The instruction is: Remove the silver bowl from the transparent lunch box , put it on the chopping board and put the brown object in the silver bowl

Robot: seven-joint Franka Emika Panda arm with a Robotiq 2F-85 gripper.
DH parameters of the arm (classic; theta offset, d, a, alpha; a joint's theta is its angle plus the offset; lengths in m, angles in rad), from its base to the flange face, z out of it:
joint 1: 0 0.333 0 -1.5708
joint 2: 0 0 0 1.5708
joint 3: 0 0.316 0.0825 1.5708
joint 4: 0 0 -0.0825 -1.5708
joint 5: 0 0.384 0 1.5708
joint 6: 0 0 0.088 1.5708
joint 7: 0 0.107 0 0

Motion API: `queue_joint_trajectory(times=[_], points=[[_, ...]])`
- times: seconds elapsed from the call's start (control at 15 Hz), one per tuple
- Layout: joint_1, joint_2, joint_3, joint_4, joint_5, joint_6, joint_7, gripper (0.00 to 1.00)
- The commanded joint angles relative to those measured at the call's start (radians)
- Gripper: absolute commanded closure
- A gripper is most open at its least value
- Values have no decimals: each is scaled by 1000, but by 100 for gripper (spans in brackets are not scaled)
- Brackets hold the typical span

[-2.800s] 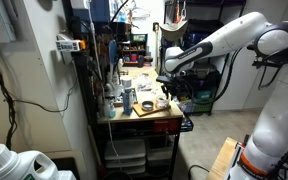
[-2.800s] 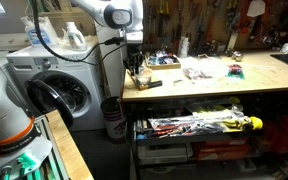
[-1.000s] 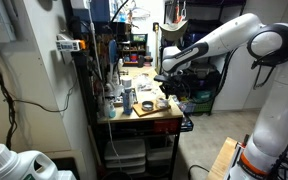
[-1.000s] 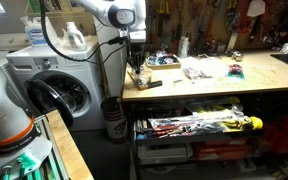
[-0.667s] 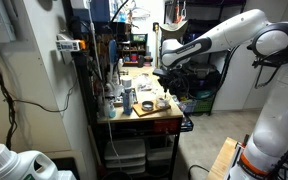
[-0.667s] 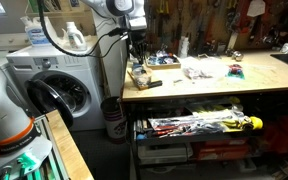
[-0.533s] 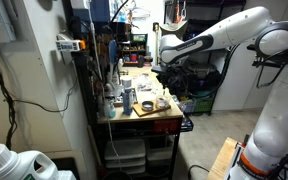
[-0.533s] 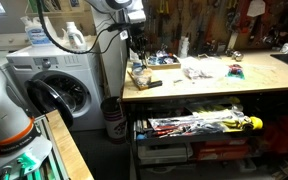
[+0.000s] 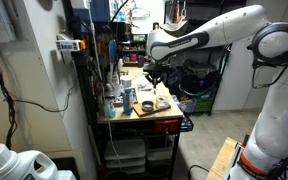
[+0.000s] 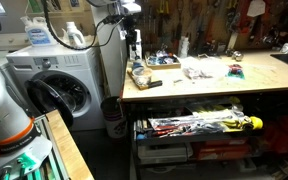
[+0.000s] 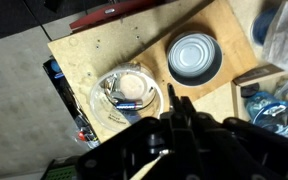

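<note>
**Op:** Where's the bowl?

**Spotter:** Wrist view: the silver bowl sits upright on the chopping board, near a corner. It looks empty, nothing in it that I can see.

**Op:** And the brown thing?

**Spotter:** The brown object is inside the transparent lunch box. The box is also on the board, just beside the bowl. Can't tell if the rims touch.

**Op:** Gripper?

**Spotter:** Your gripper comes in from the bottom of the wrist view. Its tips look pressed together w/ something thin between them, most likely. It's over the gap between box and bowl, touching neither.

**Op:** Height?

**Spotter:** In an exterior view the gripper hangs above the board, clear of everything on it. In both exterior views the arm reaches in over the bench end. In an exterior view the gripper points straight down at the table. The bowl and box are visible there.

**Op:** Anything nearby?

**Spotter:** Clutter w/ blue bits sits off the board's edge past the bowl, apart from it.
</note>
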Motion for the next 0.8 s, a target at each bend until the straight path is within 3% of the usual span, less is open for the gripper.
queue_joint_trajectory(times=[0.0, 0.47, 0.73], points=[[30, 94, 10, 73, -52, -61, -116, 99], [101, 214, 5, 126, -233, -64, -292, 99], [128, 245, 2, 137, -278, -50, -351, 99]])
